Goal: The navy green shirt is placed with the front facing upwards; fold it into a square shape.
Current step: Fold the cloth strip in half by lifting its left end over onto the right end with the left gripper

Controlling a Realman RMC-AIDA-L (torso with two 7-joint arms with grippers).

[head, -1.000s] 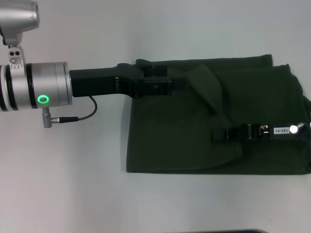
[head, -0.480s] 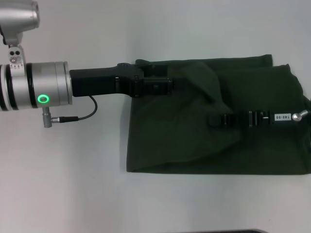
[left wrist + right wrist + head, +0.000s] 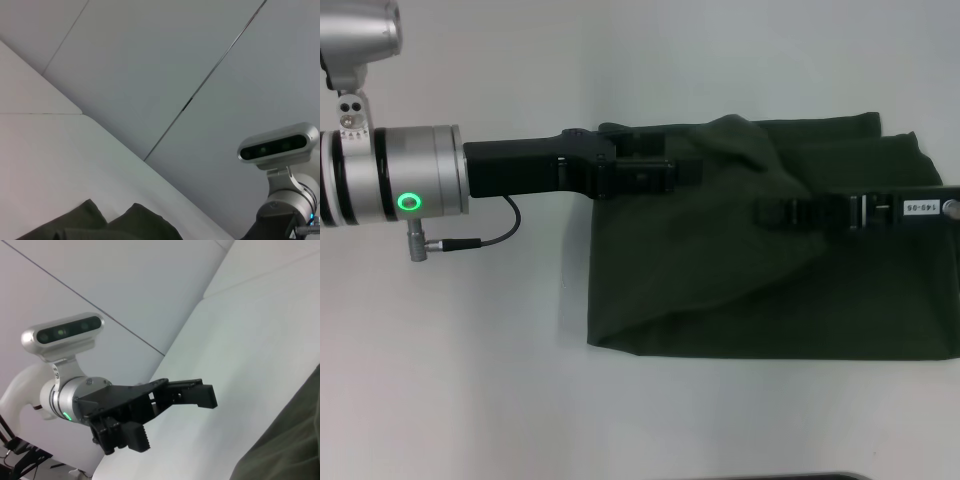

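Note:
The navy green shirt (image 3: 860,300) lies on the white table as a dark olive, partly folded rectangle, with no lettering showing. My right gripper (image 3: 765,212) reaches in from the right over the shirt's middle and is shut on a fold of it. That fold rises in a loose ridge toward the far edge. My left gripper (image 3: 685,172) is stretched out from the left at the shirt's far left corner. The right wrist view shows the left gripper (image 3: 177,421) open with nothing between its fingers. Edges of the shirt (image 3: 125,225) (image 3: 290,440) show in both wrist views.
White table (image 3: 470,350) surrounds the shirt on the left, near and far sides. The left arm's silver wrist with its green light (image 3: 410,205) and a short cable sits at the left. The right arm's wrist camera (image 3: 277,145) shows in the left wrist view.
My right gripper has moved toward the far edge, pulling its fold along. The shirt's near left corner has drawn in to the right. The left arm has stayed put.

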